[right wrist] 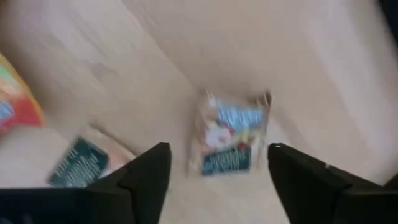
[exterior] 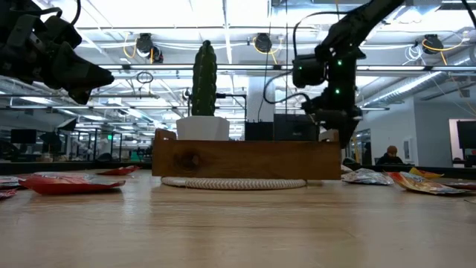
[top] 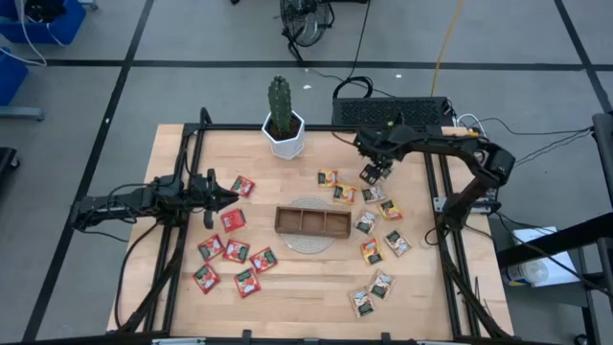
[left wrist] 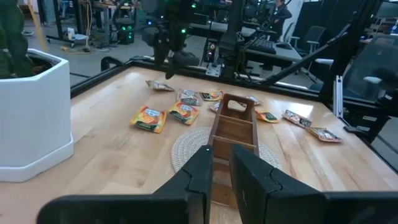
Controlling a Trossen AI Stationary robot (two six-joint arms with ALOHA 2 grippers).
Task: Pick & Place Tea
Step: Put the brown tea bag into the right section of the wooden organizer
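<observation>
The brown wooden tray stands on a round woven mat at the table's middle. Red tea sachets lie flat on the wood to its left, orange and grey-white ones to its right. My right gripper hangs open, pointing down, above the far right sachets. In its wrist view a blue-white sachet shows between and below the spread fingers, blurred; I cannot tell whether it lies on the table. My left gripper is level and slightly open with nothing in it, left of the tray, above the table.
A cactus in a white pot stands at the far middle edge. A dark frame runs around the table. Under my right gripper there are also a dark green sachet and an orange one.
</observation>
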